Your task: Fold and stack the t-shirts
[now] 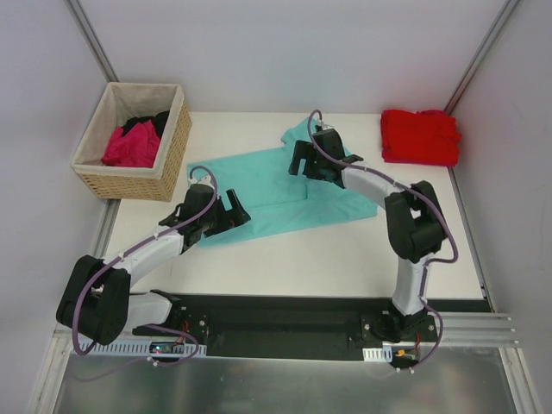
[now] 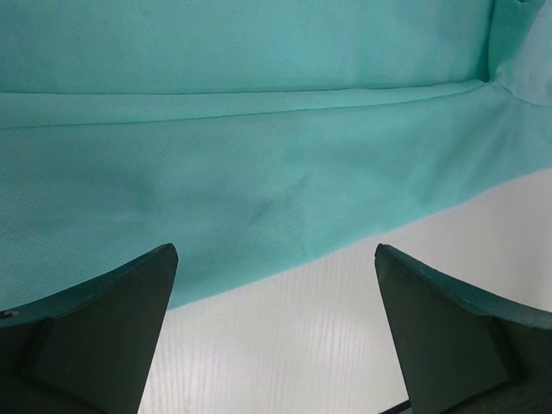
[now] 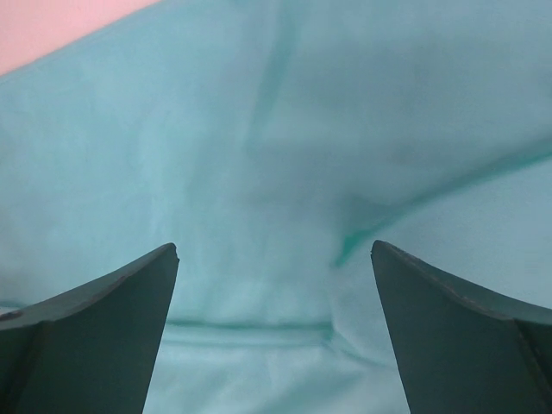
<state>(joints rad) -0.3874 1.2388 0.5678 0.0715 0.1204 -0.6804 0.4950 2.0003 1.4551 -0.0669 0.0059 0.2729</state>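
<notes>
A teal t-shirt point(image 1: 267, 185) lies spread flat across the middle of the table, one sleeve reaching toward the back. My left gripper point(image 1: 235, 211) hovers open at the shirt's near left edge. In the left wrist view the shirt's hem point(image 2: 259, 198) runs diagonally just ahead of the open left gripper point(image 2: 276, 247), with bare table between the fingers. My right gripper point(image 1: 302, 162) stands open over the shirt's far part. In the right wrist view teal cloth point(image 3: 259, 155) fills the frame around the empty right gripper point(image 3: 274, 245). A red t-shirt point(image 1: 420, 136) lies folded at the back right.
A woven tan basket point(image 1: 121, 183) stands at the back left, holding a crumpled magenta shirt point(image 1: 131, 147) and a black one point(image 1: 147, 123). White walls close in the table point(image 1: 345, 259) on three sides. Both arm bases sit on a black rail at the near edge.
</notes>
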